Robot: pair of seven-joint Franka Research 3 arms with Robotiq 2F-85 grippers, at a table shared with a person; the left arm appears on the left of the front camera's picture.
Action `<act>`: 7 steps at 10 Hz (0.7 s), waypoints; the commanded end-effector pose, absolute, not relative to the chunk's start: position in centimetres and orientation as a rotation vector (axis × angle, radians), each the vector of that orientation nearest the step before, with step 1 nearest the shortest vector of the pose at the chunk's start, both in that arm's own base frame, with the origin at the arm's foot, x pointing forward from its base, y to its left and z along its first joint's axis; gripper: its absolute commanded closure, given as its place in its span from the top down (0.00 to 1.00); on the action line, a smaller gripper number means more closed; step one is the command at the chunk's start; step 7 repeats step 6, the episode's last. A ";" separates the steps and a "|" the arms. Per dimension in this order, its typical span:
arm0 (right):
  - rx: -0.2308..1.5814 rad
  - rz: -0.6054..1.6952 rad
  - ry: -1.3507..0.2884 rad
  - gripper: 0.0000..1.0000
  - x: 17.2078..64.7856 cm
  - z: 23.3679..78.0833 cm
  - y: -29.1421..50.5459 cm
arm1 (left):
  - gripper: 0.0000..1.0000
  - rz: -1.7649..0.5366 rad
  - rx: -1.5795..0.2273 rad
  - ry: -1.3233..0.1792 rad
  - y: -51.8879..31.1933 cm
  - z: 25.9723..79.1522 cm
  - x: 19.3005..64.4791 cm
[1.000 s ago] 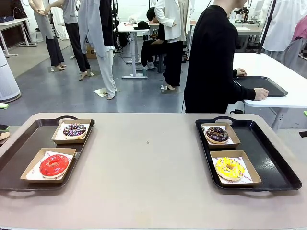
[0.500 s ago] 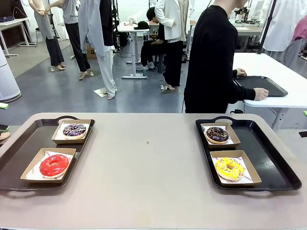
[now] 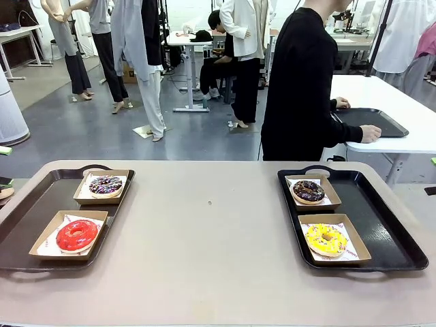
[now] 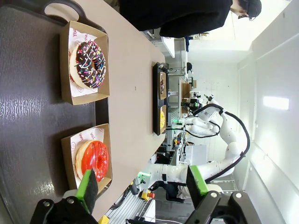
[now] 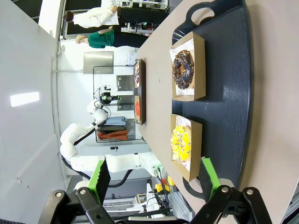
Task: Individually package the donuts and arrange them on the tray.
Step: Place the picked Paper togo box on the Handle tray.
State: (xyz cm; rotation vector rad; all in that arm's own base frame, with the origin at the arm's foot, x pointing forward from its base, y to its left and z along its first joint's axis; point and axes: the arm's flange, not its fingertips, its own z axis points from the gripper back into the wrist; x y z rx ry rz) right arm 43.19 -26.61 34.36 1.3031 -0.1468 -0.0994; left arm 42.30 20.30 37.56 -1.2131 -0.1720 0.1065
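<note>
Four donuts each lie in their own shallow cardboard box. On the left tray (image 3: 30,211) sit the purple-white sprinkled donut (image 3: 105,184) at the back and the glossy red donut (image 3: 77,235) in front. The right tray (image 3: 385,221) carries the chocolate sprinkled donut (image 3: 308,191) behind the yellow sprinkled donut (image 3: 326,239). My left gripper (image 4: 140,184) hangs open high over the left tray, with the red donut (image 4: 95,160) just past one fingertip and the purple-white sprinkled donut (image 4: 89,64) farther off. My right gripper (image 5: 154,179) is open above the right tray, the yellow donut (image 5: 181,144) and chocolate donut (image 5: 182,69) beyond it.
A person in black (image 3: 303,88) stands past the far table edge, turned to another table with a dark tray (image 3: 371,120). The tan tabletop (image 3: 211,238) stretches bare between the two trays. Other people stand farther back in the room.
</note>
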 end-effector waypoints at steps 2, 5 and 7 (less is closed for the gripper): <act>1.298 -0.107 -0.130 1.00 43.2 34.5 -26.5 | 1.00 0.116 -1.218 -0.166 20.3 37.9 42.2; 1.298 -0.107 -0.130 1.00 43.2 34.5 -26.5 | 1.00 0.116 -1.218 -0.166 20.3 37.9 42.2; 1.298 -0.107 -0.130 1.00 43.2 34.5 -26.5 | 1.00 0.116 -1.218 -0.166 20.3 37.9 42.2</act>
